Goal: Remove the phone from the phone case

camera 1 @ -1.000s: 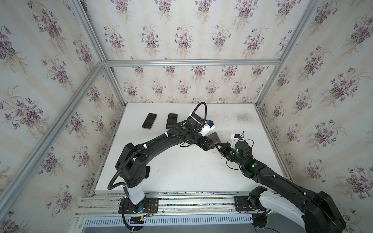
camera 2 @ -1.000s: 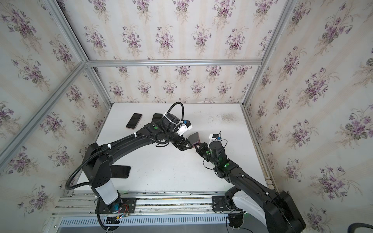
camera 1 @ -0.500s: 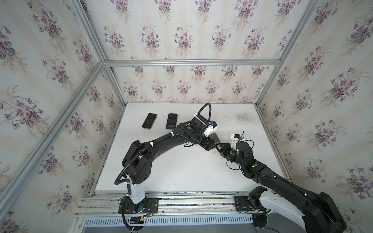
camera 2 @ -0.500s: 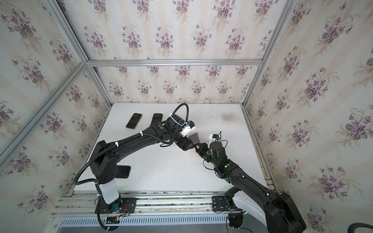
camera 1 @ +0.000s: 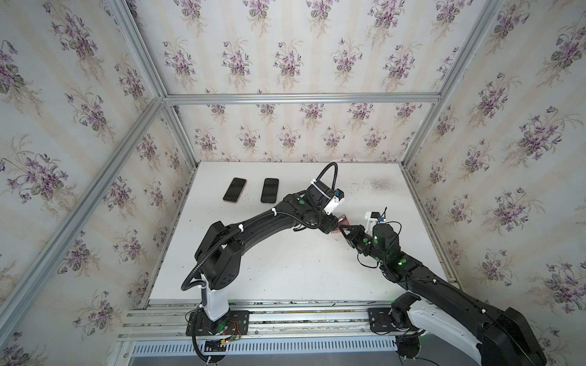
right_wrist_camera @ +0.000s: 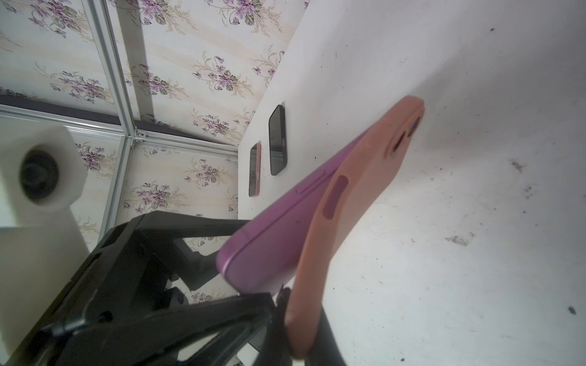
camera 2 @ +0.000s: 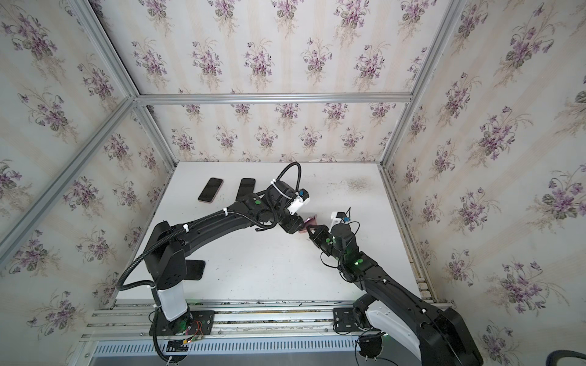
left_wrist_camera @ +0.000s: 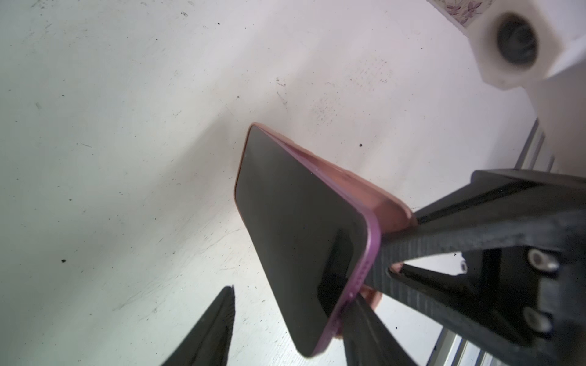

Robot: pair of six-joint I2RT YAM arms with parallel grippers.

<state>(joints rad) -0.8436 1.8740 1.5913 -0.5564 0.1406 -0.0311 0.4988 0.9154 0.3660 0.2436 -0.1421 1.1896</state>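
A phone point(left_wrist_camera: 295, 221) with a black screen and purple rim sticks partly out of a salmon-pink phone case point(left_wrist_camera: 364, 187), tilted above the white table. My right gripper point(right_wrist_camera: 298, 323) is shut on a corner of the phone case point(right_wrist_camera: 358, 196). My left gripper point(left_wrist_camera: 291, 294) is open around the phone's free corner. One finger point(left_wrist_camera: 364, 329) touches the purple rim, while the other finger point(left_wrist_camera: 222, 326) stands clear of the screen. In both top views the two grippers meet right of the table's middle, the left gripper point(camera 1: 333, 226) against the right gripper point(camera 1: 348, 231).
Two other phones lie flat at the table's back left, one with a pinkish rim point(camera 1: 234, 189) and one black point(camera 1: 270, 190). The left arm point(camera 1: 253, 221) stretches across the middle. Papered walls with metal posts close in the table point(camera 1: 285, 269).
My left gripper has swung right, up to the phone held up by the right gripper, and its jaws have narrowed around the phone's corner. The right arm has stayed put.
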